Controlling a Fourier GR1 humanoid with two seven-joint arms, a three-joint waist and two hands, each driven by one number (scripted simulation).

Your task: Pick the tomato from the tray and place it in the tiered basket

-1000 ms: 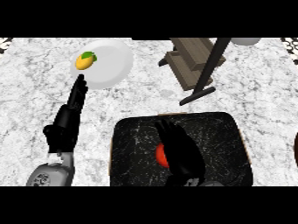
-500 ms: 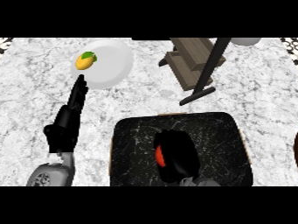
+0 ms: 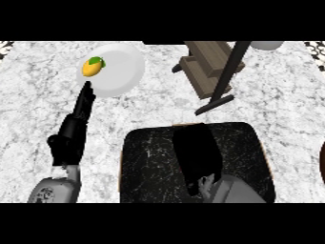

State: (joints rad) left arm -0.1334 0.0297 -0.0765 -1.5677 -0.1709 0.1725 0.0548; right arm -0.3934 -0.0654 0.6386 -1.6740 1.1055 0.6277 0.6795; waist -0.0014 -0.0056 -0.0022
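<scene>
Black right robot hand [image 3: 197, 157] covers the dark tray [image 3: 144, 162], hiding the tomato; whether it grips is unclear. Left robot hand [image 3: 77, 126] stretches straight-fingered over the bench [image 3: 284, 109]. Beyond stands the tiered basket [image 3: 210, 66].

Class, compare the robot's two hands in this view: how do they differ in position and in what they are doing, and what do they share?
1. The left hand stretches over bare counter toward the white plate; the right hand is over the dark tray.
2. The left hand's fingers are straight and hold nothing; the right hand covers the spot where the tomato lay, its fingers indistinct.
Both are black, on grey forearms.
</scene>
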